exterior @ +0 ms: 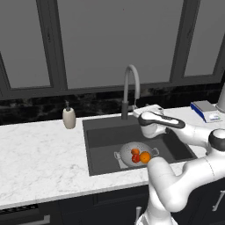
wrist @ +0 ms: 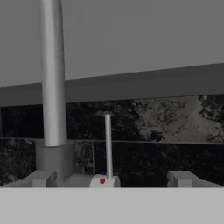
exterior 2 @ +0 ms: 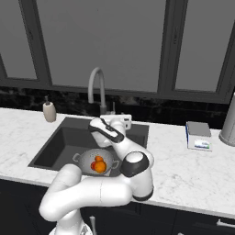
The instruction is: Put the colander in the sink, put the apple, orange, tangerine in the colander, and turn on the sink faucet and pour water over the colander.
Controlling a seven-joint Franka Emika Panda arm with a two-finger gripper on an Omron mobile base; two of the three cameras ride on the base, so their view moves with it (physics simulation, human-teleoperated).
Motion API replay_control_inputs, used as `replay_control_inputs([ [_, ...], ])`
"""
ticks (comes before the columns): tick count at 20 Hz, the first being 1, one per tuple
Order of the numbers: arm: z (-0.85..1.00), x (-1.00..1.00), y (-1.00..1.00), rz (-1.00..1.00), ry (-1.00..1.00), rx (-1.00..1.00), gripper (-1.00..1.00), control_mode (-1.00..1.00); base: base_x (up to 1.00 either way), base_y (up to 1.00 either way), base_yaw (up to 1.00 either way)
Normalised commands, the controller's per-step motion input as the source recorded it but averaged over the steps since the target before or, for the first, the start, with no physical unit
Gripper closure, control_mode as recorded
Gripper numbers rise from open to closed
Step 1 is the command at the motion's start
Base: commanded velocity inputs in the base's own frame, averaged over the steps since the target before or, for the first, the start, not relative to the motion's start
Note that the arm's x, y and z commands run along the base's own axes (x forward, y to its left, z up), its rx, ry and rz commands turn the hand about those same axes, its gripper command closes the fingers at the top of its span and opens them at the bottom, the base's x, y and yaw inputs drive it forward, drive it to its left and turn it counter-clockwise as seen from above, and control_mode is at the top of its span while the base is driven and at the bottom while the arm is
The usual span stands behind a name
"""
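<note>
With the colander (exterior: 136,154) and its fruit already in the sink (exterior: 105,136), the gripper (wrist: 109,179), jaws wide open and empty, should ease straight onto the sink faucet (wrist: 52,78) lever (wrist: 108,144) and nudge it gently.

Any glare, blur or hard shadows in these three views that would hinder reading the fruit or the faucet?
Left base view: flat even light, no glare; fruit in the colander small but readable. Right base view: same soft light, arm covers part of the sink. Hand view: soft and blurry, the sink faucet stem and lever still distinct.
</note>
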Motion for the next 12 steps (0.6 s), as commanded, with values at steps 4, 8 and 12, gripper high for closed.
replay_control_inputs([
  [4,-0.05,0.17,0.10,-0.01,0.00,0.00,-1.00,-1.00,0.00,0.00,0.00],
  [8,0.00,0.20,0.13,-0.02,0.00,0.00,-1.00,-1.00,0.00,0.00,0.00],
  [12,0.00,0.22,0.02,-0.03,0.00,0.00,-1.00,-1.00,0.00,0.00,0.00],
])
